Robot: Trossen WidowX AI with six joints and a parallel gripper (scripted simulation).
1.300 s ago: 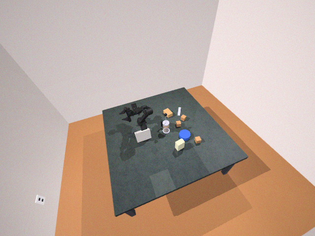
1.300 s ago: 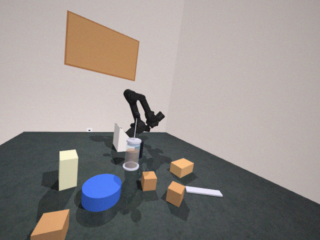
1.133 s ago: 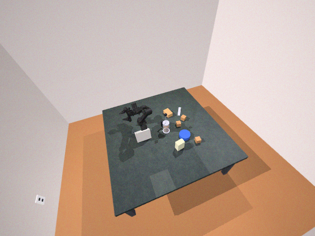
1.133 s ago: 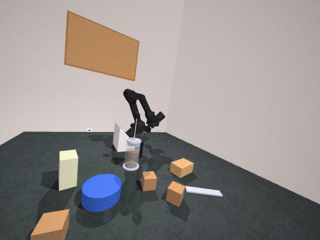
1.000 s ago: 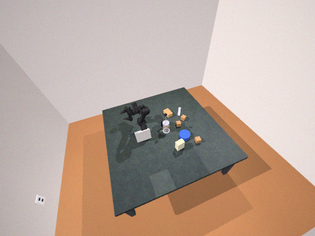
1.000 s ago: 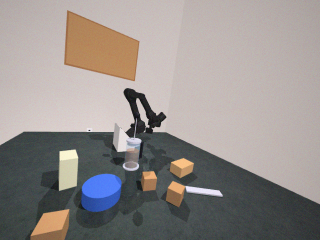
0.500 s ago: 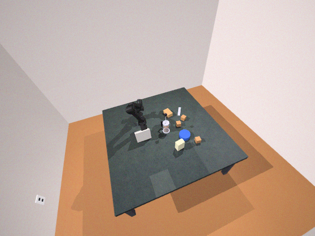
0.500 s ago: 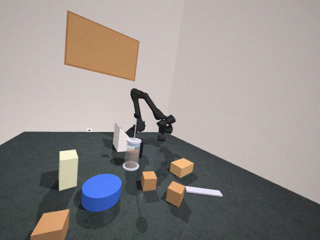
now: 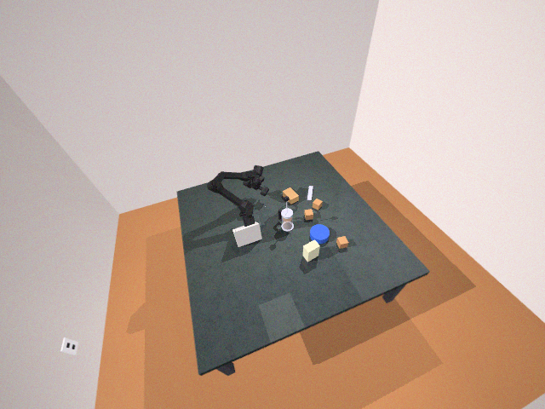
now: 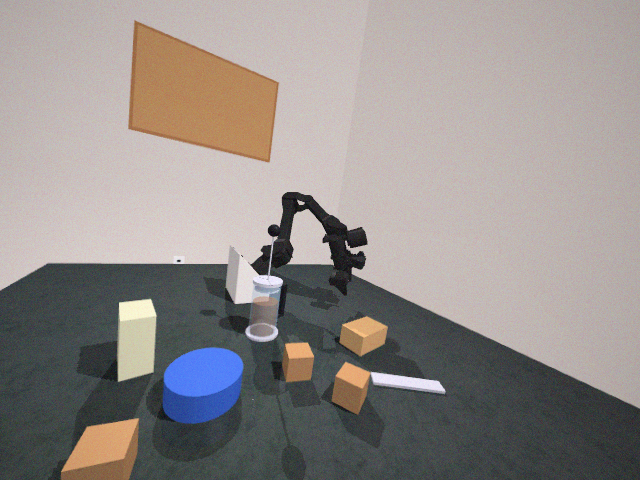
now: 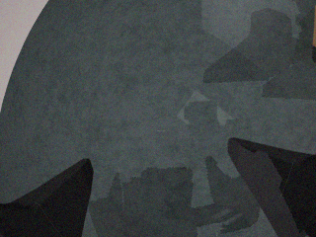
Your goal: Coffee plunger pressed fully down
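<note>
The coffee press (image 10: pixel 264 312) is seen standing upright near the middle of the dark table (image 9: pixel 281 285), with brown liquid inside its clear cylinder. Its plunger (image 10: pixel 270 253) is raised, the thin rod ending in a black knob high above the white lid. Nothing is touching it.

Beside the press, a white wedge (image 10: pixel 238 276) is placed toward the arm's base, and a blue cylinder (image 10: pixel 202 383), a cream block (image 10: pixel 136 338), several orange cubes (image 10: pixel 297 361) and a flat white bar (image 10: pixel 408 382) are spread around on the near side in the exterior view.

The gripper (image 10: pixel 342 281) is held well apart from the press, pointed down at bare table. Its jaws are spread almost fully and nothing is held between them; in the wrist view only the dark fingertips and shadows on the table are shown.
</note>
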